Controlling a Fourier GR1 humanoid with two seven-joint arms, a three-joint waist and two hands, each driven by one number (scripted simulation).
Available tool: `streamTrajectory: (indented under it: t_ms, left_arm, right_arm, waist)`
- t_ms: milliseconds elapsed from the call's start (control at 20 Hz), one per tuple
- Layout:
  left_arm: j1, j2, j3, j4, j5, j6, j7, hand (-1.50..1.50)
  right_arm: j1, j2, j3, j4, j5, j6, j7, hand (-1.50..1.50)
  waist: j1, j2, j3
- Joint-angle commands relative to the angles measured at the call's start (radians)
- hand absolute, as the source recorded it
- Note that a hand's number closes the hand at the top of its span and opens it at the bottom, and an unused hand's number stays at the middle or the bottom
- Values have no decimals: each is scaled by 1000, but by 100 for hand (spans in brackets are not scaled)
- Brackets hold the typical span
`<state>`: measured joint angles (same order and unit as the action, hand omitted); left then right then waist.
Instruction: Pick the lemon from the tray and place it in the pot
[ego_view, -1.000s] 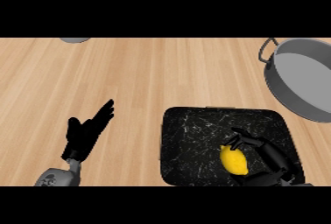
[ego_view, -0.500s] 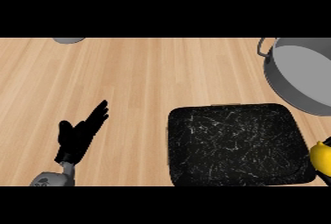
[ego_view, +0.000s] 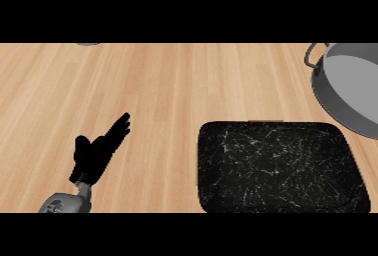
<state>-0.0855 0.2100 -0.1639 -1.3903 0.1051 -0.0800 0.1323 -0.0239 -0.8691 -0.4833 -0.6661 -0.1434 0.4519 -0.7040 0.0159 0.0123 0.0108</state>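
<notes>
Head view: the left hand (ego_view: 96, 155) rests at the lower left over the counter (ego_view: 184, 80), fingers straight, holding nothing. The tray (ego_view: 277, 165) lies bare. The lemon shows nowhere, nor does the right hand, so its hold cannot be told; possibly both are off-frame. The pot (ego_view: 347, 85) sits at the right edge: bring the lemon over its mouth and lower it inside before releasing.

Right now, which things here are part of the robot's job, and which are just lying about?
For the job: black tray; grey pot at the right edge. The lemon and right hand are out of view.
Just about: left hand, open, resting lower left; small grey thing at the top edge, too cut off to name.
</notes>
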Motion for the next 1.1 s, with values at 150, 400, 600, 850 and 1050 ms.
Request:
streamTrajectory:
  t_ms: [150, 400, 600, 850, 1050]
  left_arm:
    - [3, 6, -3, -5, 5, -27, 11, 0]
    - [-2, -3, -5, 6, -14, -17, -2, 0]
    - [-23, -12, 1, 50, -30, -14, -10, 0]
    - [-64, -48, -14, 34, -35, 1, 45, 0]
    - [-63, -10, 22, 59, -17, -42, 9, 0]
  right_arm:
    - [-80, -125, -1, 189, 100, -35, -225, 150]
    - [-190, -217, 15, 253, 152, -100, -228, 150]
    - [-319, -211, 84, 300, 228, -149, -188, 150]
    - [-486, -277, 136, 305, 286, -139, -60, 150]
    - [-614, -260, 227, 267, 377, -157, 66, 150]
  waist:
    - [13, -4, -3]
    - [19, -3, -4]
    - [18, -2, -6]
    - [32, 0, -7]
    - [37, 0, -9]
